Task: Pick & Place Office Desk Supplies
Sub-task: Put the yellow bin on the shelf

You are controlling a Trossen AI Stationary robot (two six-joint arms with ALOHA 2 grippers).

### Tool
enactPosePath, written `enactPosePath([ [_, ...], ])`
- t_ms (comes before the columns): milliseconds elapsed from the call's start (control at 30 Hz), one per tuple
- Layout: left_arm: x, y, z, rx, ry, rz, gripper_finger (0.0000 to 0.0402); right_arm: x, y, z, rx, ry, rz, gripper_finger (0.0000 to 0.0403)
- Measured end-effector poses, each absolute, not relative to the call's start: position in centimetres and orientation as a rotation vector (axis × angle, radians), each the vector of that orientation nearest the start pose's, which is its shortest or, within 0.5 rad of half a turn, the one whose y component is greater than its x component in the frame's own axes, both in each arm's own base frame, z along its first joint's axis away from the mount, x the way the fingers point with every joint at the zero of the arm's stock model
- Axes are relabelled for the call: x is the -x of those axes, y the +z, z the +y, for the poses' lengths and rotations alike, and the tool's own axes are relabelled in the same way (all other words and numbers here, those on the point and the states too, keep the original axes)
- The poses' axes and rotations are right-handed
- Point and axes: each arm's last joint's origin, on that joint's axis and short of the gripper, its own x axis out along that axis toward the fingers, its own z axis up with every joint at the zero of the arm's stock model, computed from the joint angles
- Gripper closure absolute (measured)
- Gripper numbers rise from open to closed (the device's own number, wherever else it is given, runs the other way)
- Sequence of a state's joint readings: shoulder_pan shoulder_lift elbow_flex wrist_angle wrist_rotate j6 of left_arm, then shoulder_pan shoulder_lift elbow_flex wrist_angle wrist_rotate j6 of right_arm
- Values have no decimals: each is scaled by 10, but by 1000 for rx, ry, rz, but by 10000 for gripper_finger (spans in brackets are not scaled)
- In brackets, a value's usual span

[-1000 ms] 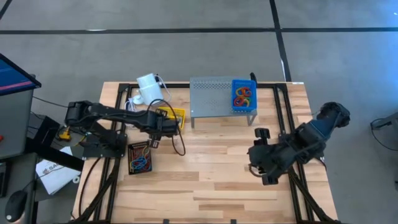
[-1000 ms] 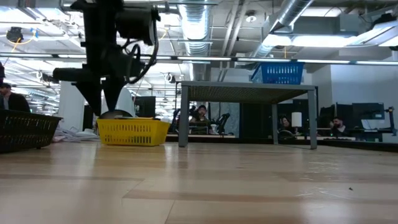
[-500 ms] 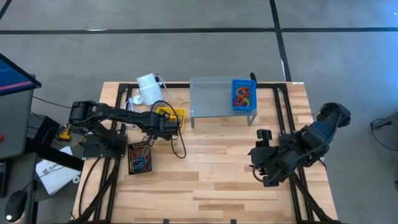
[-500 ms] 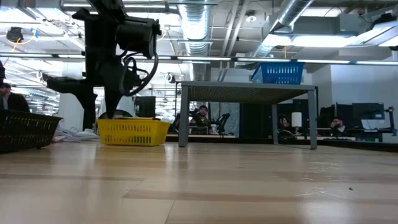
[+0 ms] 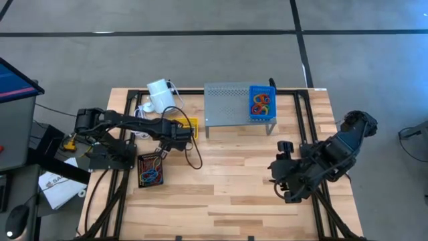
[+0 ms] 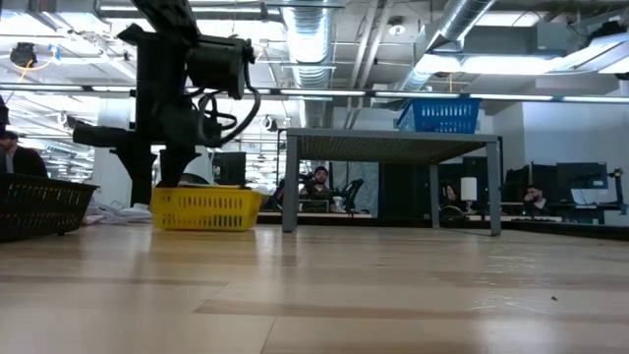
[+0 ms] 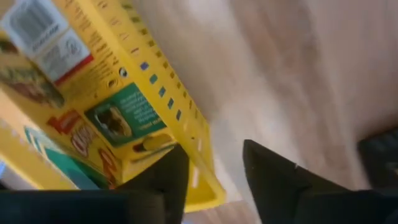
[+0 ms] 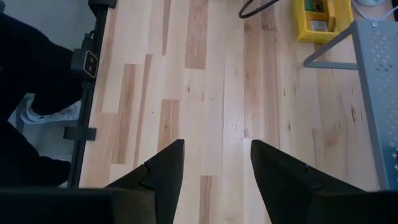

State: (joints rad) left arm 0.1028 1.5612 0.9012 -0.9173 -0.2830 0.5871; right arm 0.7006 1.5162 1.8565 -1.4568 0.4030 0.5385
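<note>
Three baskets hold the supplies: a yellow basket [image 5: 188, 125] near the table's left rear, a black basket [image 5: 151, 169] nearer the left front edge, and a blue basket [image 5: 261, 102] on top of the grey shelf [image 5: 227, 104]. Crayon boxes [image 7: 93, 99] lie in the yellow basket, seen close up in the left wrist view as yellow-and-green cartons behind its slotted wall. Rubber bands [image 5: 259, 104] in red, orange and blue fill the blue basket, and more coloured bands [image 5: 152, 173] lie in the black one. The left gripper [image 5: 179, 133] hangs at the yellow basket's near corner, its fingers [image 7: 273, 180] spread and straddling the basket's rim, one inside against the cartons and one outside over the bare wood; whether either finger touches the rim cannot be told, and nothing is pinched between them. In the low view that arm stands just over the yellow basket [image 6: 204, 207], with the black basket [image 6: 44, 203] at the far left. The right gripper [image 5: 282, 167] waits over bare wood at the table's right front, well apart from every basket, its fingers [image 8: 277, 171] spread with nothing between them. A white cylinder [image 5: 160, 92] with its cord sits at the rear, just behind the yellow basket.
</note>
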Motion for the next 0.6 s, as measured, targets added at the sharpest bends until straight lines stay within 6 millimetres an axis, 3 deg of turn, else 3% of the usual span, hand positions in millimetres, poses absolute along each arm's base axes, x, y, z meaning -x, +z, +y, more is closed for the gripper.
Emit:
enactPosePath([
  [300, -247, 169, 14, -559, -230, 1594, 388, -205, 421, 158, 71, -8, 976, 220],
  [600, -248, 169, -4, -580, -254, 1567, 387, -205, 421, 158, 69, -5, 978, 221],
])
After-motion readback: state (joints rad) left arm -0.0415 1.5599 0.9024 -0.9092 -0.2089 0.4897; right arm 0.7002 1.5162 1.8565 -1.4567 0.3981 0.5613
